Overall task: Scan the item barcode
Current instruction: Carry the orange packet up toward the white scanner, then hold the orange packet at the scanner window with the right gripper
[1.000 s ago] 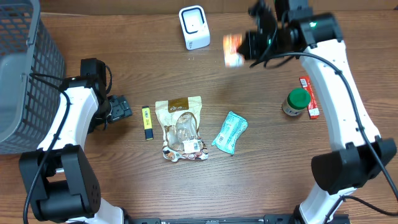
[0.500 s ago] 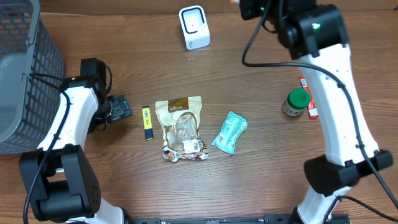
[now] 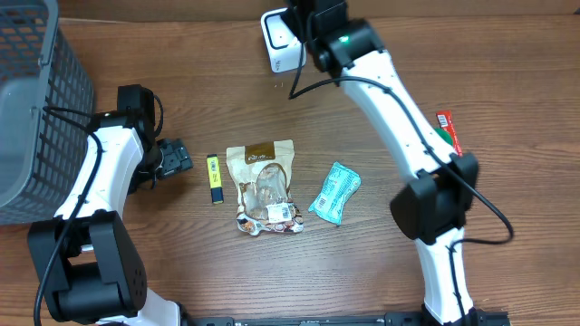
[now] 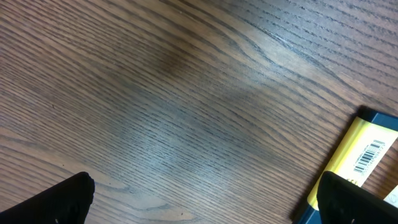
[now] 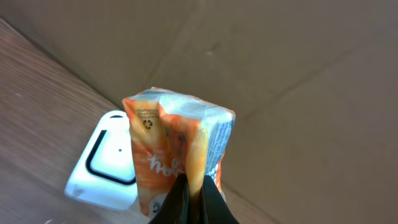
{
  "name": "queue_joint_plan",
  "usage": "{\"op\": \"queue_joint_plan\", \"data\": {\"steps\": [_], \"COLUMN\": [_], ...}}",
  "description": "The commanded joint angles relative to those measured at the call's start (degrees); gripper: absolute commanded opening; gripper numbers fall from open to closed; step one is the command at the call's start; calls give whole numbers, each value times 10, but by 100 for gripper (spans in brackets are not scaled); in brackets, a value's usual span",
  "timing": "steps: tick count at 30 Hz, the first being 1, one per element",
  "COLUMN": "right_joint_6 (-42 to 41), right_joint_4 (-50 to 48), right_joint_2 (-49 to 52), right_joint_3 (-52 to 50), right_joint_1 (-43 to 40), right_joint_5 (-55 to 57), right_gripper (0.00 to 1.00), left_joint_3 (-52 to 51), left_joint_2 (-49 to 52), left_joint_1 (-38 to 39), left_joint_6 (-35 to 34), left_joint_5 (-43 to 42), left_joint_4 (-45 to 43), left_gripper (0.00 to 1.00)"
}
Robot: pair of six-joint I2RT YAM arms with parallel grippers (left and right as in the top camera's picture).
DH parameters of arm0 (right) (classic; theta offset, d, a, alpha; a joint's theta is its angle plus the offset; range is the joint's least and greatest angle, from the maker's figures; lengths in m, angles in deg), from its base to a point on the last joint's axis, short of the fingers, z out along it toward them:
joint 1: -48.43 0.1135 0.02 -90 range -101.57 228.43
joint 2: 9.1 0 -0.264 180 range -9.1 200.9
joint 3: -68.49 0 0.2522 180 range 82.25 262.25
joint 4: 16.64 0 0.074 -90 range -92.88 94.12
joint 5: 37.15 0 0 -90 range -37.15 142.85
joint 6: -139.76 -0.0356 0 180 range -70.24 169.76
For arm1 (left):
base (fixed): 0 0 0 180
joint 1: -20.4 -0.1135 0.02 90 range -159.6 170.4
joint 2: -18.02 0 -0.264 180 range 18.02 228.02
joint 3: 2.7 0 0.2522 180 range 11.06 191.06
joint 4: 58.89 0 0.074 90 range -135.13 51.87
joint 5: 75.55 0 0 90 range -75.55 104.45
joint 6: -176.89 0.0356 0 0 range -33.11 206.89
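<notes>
Right wrist: right fingers (image 5: 214, 205) pinch orange packet (image 5: 171, 155) with white script; left fingers (image 4: 56, 199) spread wide.

At wooden table's (image 3: 172, 272) back edge, white box scanner (image 3: 276, 45) is standing, orange plastic packet (image 5: 177, 149) hanging just beside it. Yellow flat pack (image 3: 214, 177), clear snack bag (image 3: 265, 188), teal packet (image 3: 334, 192) lying mid-table, left to right.

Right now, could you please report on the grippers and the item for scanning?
Right gripper shut on orange packet, close to white scanner. Left gripper open, empty, beside yellow box. Nothing between packet and scanner.
</notes>
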Motion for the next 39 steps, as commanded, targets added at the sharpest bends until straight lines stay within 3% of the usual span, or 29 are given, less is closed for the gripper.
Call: {"op": "queue_joint_plan", "data": {"steps": [1, 11, 23, 39], "right_joint_6": [69, 87, 265, 264], "right_joint_4": [-40, -175, -210, -229], "right_joint_2": [36, 120, 191, 192], "right_joint_3": [2, -1, -1, -1], "right_joint_1": [8, 9, 9, 10], "right_joint_5": [27, 61, 61, 64], "right_gripper": [4, 4, 4, 4], "left_joint_3": [-2, -2, -2, -2], "left_joint_2": [3, 3, 3, 3], "left_joint_1": [1, 1, 1, 1], "left_joint_6": [6, 6, 6, 6], "left_joint_5": [5, 5, 5, 5], "left_joint_4": [1, 1, 1, 1], "left_gripper": [100, 100, 100, 100]}}
